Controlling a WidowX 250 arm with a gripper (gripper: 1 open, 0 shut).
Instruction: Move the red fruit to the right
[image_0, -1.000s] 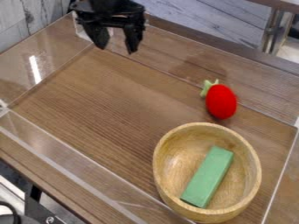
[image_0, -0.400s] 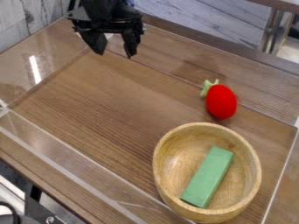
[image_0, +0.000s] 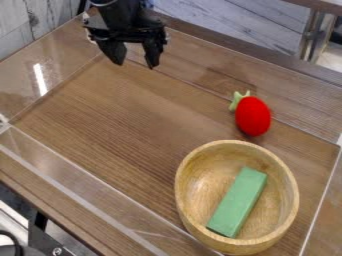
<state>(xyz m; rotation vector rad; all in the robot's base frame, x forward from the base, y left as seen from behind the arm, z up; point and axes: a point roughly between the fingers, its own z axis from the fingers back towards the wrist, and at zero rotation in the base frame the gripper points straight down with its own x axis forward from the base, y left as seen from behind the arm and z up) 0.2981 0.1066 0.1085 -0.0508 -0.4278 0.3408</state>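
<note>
The red fruit (image_0: 253, 116), a small strawberry-like toy with a green leafy top, lies on the wooden table at the right, just above the bowl. My black gripper (image_0: 136, 55) hangs over the far left of the table, well away from the fruit. Its fingers point down and stand open with nothing between them.
A wooden bowl (image_0: 197, 175) sits at the front right with a flat green rectangular block (image_0: 239, 202) inside. Clear plastic walls (image_0: 54, 170) ring the wooden table surface. A metal table leg (image_0: 315, 38) stands at the back right.
The gripper has shifted slightly, staying over the far left of the table, still open. The fruit, bowl and block have not moved.
</note>
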